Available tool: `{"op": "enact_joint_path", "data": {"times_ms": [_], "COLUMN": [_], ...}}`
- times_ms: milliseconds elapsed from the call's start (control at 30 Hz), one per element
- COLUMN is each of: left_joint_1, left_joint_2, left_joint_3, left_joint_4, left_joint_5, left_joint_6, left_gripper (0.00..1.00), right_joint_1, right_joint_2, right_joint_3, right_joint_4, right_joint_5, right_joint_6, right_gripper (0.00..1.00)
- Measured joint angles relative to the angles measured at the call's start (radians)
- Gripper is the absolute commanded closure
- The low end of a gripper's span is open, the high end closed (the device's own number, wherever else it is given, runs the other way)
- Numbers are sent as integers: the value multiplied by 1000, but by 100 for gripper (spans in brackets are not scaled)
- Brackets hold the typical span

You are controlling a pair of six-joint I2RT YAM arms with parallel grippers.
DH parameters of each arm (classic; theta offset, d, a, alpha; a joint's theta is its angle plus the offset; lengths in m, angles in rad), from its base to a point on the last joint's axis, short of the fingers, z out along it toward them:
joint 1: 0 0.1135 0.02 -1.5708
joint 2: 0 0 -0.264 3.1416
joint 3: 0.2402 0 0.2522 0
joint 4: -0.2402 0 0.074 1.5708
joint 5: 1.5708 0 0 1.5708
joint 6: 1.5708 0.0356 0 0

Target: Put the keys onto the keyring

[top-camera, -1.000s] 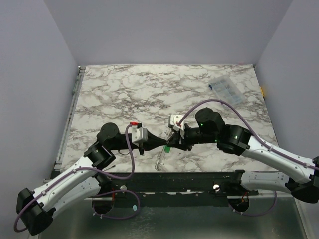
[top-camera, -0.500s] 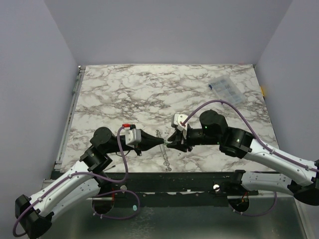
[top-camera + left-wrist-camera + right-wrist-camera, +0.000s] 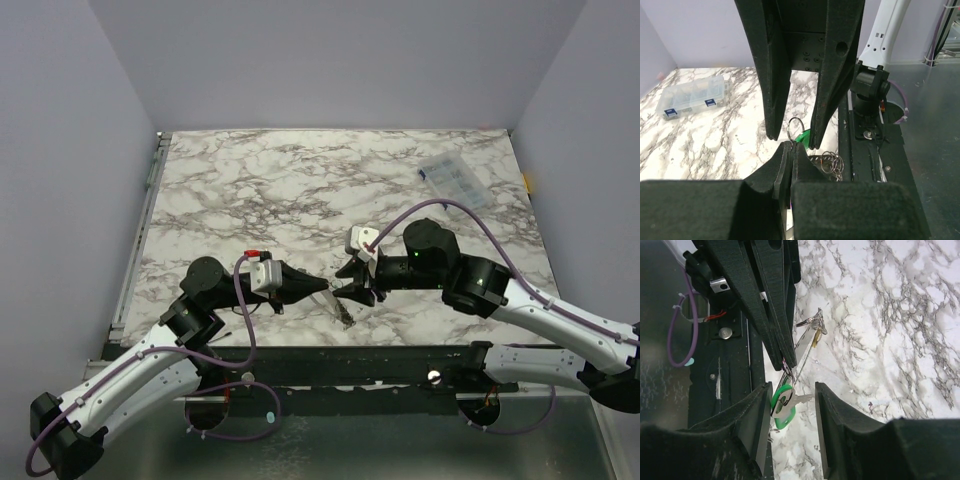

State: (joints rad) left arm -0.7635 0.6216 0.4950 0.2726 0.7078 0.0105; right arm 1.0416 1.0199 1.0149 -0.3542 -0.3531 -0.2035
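My left gripper [image 3: 790, 150] is shut on a thin wire ring of the keyring [image 3: 796, 125]. More grey loops [image 3: 832, 162] hang beside it. The key with the green head [image 3: 782, 407] hangs from that ring. It sits between the open fingers of my right gripper [image 3: 792, 410], close to the left finger [image 3: 757, 425]. I cannot tell if it touches that finger. A strand of the keyring [image 3: 812, 322] runs up to a yellowish piece [image 3: 815, 340], maybe the brass key. In the top view the two grippers [image 3: 328, 288] [image 3: 352, 290] meet tip to tip above the table's front edge, and the keyring [image 3: 341, 308] dangles below them.
A clear plastic box [image 3: 455, 180] lies at the back right of the marble table [image 3: 300, 190]; it also shows in the left wrist view [image 3: 690, 97]. The black front rail [image 3: 350, 360] and the arm mounts lie just below the grippers.
My left arm has barely moved. The hanging keyring has swung from lower left to lower right. My right gripper has shifted slightly.
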Motion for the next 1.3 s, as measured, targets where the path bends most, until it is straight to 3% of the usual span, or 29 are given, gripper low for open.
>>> {"op": "enact_joint_path", "data": {"times_ms": [100, 400, 867, 1300], "left_joint_1": [0, 0, 0, 0], "left_joint_2": [-1, -1, -8, -13], "left_joint_3": [0, -3, -6, -12], "left_joint_4": [2, 2, 2, 2], "left_joint_5": [0, 0, 0, 0], "left_joint_6": [-2, -3, -3, -3], "left_gripper": [100, 100, 100, 100], "right_joint_1": [0, 0, 0, 0], "right_joint_2": [0, 1, 31, 31], "right_joint_3": [2, 47, 62, 61], "right_joint_4": [0, -6, -48, -52], "right_joint_5": [3, 17, 16, 14], "right_joint_6": [-8, -37, -60, -41], "right_gripper": [51, 73, 59, 57]}}
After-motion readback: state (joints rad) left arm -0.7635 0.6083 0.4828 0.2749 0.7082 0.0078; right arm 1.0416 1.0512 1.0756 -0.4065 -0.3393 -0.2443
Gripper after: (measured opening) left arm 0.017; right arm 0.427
